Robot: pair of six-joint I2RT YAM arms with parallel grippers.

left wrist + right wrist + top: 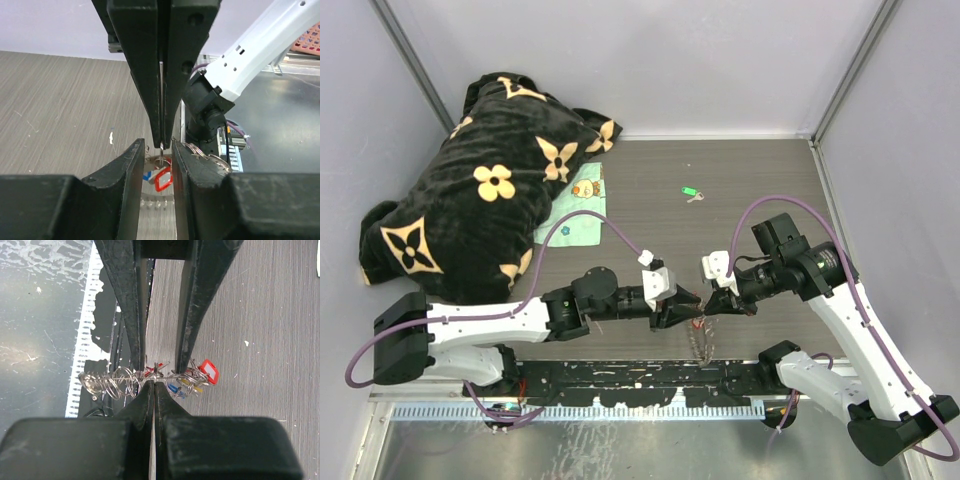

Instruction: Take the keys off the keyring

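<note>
At the bottom of the top view, the two arm bases sit on a scuffed black rail [640, 378] along the table's near edge. Just above it, at lower centre, the two grippers meet nose to nose over the keyring [701, 322].

The right gripper [718, 303] comes in from the right. Its fingers are pressed together and pinch a strand of the ring's wire at their tips. The left gripper [678, 308] comes in from the left. Its fingers [125, 315] stand apart, one on each side of the pinch point, with a clear gap between them, and they straddle the ring rather than clamp it.

In the right wrist view, the keyring is a silvery tangle of wire loops lying across the middle of the frame. It is held off the table between the two grippers. A tail of loops trails toward the rail in the top view.

The keys [175, 386] bunch on the ring beside the pinch. A red tag [209, 371] sticks out at centre right, with bits of blue and yellow next to it.

Farther back, near the centre of the brown wood-grain table [760, 200], a green-tagged key [691, 192] lies alone, well apart from the ring.

At upper left, a small pale-green cloth [578, 215] lies at the edge of a black blanket with cream flower prints [490, 190], heaped in the far left corner.
</note>
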